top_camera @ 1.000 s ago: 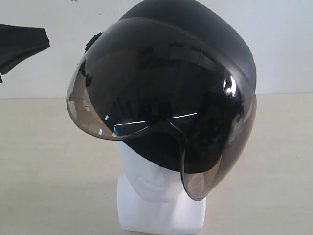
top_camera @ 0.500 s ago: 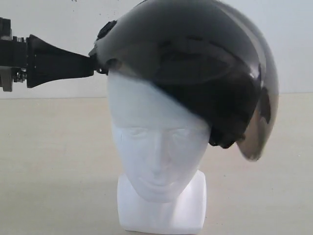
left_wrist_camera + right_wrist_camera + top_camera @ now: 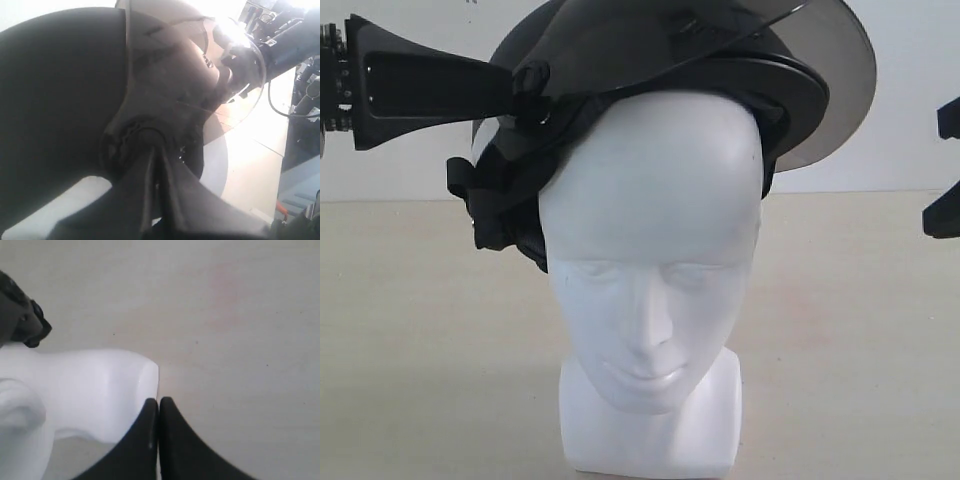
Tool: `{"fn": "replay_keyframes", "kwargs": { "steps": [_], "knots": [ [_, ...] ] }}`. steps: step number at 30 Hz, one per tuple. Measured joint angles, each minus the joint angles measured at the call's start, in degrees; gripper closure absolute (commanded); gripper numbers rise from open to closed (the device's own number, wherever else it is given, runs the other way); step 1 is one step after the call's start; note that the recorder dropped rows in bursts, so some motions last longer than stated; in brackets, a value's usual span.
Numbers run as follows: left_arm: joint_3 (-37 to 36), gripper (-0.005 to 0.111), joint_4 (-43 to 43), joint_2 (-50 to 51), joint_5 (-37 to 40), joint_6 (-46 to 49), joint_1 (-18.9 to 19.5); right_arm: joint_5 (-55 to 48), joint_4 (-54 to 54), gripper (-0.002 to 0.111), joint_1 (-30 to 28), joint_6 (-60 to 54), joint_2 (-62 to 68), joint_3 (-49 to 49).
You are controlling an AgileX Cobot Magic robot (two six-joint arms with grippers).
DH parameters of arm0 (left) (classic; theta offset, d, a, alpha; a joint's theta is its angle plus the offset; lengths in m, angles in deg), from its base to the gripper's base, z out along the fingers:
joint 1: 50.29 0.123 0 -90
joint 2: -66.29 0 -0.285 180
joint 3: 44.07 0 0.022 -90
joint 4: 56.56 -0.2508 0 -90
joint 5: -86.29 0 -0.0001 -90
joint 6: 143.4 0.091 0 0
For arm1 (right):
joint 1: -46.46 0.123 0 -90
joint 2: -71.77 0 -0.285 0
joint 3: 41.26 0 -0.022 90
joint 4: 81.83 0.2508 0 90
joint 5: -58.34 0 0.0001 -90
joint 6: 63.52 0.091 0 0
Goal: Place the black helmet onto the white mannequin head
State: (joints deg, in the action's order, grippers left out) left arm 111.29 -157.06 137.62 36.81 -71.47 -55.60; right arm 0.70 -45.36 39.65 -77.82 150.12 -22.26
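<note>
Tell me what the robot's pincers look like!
Both are plain matte black, with no markings visible. The left pincer is a long wedge tapering to a narrow tip. The right pincer has two smooth, curved fingers, like a beak.

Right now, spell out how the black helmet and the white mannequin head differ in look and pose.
The black helmet is matte dark; the white mannequin head is smooth white. The helmet sits tilted back on the crown, visor raised; the head stands upright on its neck base. The left gripper presses against the helmet's side pivot; nothing grips the head. Both are rounded.
</note>
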Motion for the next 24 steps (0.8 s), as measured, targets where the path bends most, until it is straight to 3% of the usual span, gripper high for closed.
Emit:
{"fn": "replay_keyframes", "kwargs": {
  "steps": [7,14,24],
  "knots": [
    [-0.11,0.102,0.00,-0.36,-0.86,0.00,2.53,5.44,1.67,0.108,0.00,-0.13,0.84,0.00],
    [-0.11,0.102,0.00,-0.65,-1.11,0.00,2.74,11.12,6.43,0.108,0.00,0.98,0.92,-0.55],
    [-0.11,0.102,0.00,-0.65,-1.11,-0.53,2.74,14.96,13.32,0.108,0.00,-0.08,5.13,-12.50]
  ]
}}
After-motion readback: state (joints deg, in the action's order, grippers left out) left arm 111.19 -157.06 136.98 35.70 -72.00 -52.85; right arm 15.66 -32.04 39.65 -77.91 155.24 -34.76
